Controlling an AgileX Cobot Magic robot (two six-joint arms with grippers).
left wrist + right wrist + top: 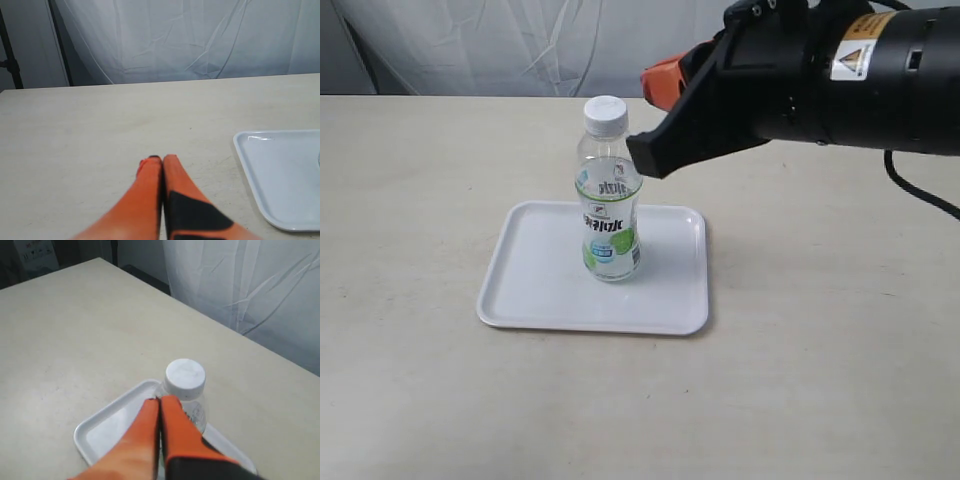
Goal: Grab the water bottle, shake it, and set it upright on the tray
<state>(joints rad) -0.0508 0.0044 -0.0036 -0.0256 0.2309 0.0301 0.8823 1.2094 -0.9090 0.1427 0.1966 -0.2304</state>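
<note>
The water bottle stands upright in the middle of the white tray, white cap on top; nothing holds it. My right gripper hovers at about cap height, just to the right of the bottle and apart from it. In the right wrist view its orange fingers are pressed together, the gripper shut and empty, with the bottle cap just beyond the tips and the tray below. My left gripper is shut and empty over bare table, the tray's edge off to one side.
The beige table surrounds the tray. A white curtain hangs behind the table's far edge. The bulky black right arm reaches in from the upper right of the exterior view.
</note>
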